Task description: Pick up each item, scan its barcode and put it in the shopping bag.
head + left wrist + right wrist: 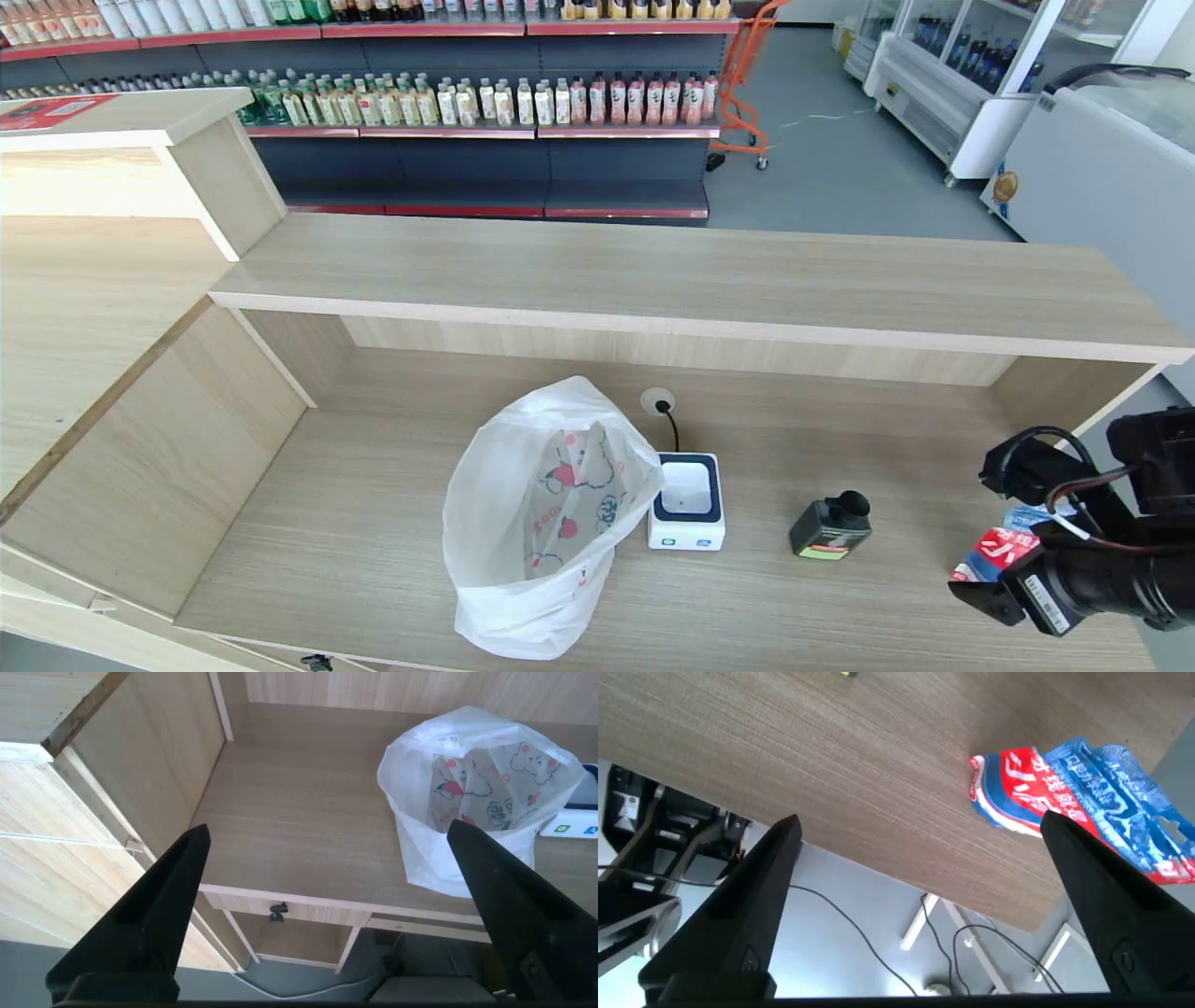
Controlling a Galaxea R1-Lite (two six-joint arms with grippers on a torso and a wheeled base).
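The scanner (688, 502) sits on the bench (373, 523) with its window facing up, and its black cable (671, 427) runs to a round port just behind it. The white shopping bag (551, 513) stands touching the scanner's left side. Its mouth gapes and it looks empty inside. To the scanner's right, apart from it, is a dark bottle (831, 527) with a black cap. Farther from the scanner on that same side, a red and blue packet (999, 549) lies flat by the bench's front edge, partly hidden behind the right arm (1120, 569). That arm comes in low from the right, with its wrist angled down toward the packet. The right hand (920, 826) hangs released over the bench's front edge, its two fingers (738, 924) spread wide and nothing between them. One finger lies across the packet's blue end in the right wrist view, but I cannot tell whether it touches. The left hand (327, 833) hangs on the far side of the bag from the scanner, out past the bench's front edge and tipped down toward it. It too is released, its fingers (149, 924) wide apart, with bare bench and the bag showing between them.
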